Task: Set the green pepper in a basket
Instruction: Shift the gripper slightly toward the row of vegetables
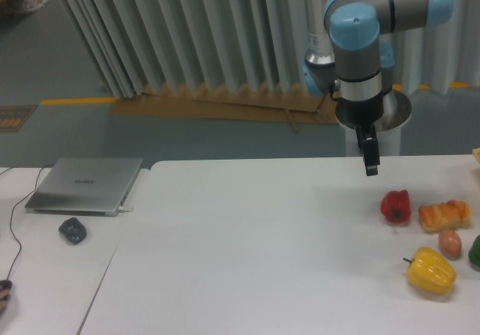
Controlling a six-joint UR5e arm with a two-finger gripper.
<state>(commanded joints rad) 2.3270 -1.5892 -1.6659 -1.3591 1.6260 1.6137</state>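
Green pepper at table's right edge; tool hovering apart, jaw state unclear

Lying together toward the right of the table: red pepper, bread roll, egg, yellow pepper. Sitting at far left: closed laptop, with dark mouse just in front.

laptop on table left, mouse before it

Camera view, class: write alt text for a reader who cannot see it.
A robot arm's end effector hangs above a white table, empty, left of a red pepper, bread roll, yellow pepper and, cut off at the right edge, the green pepper. A laptop lies far left.
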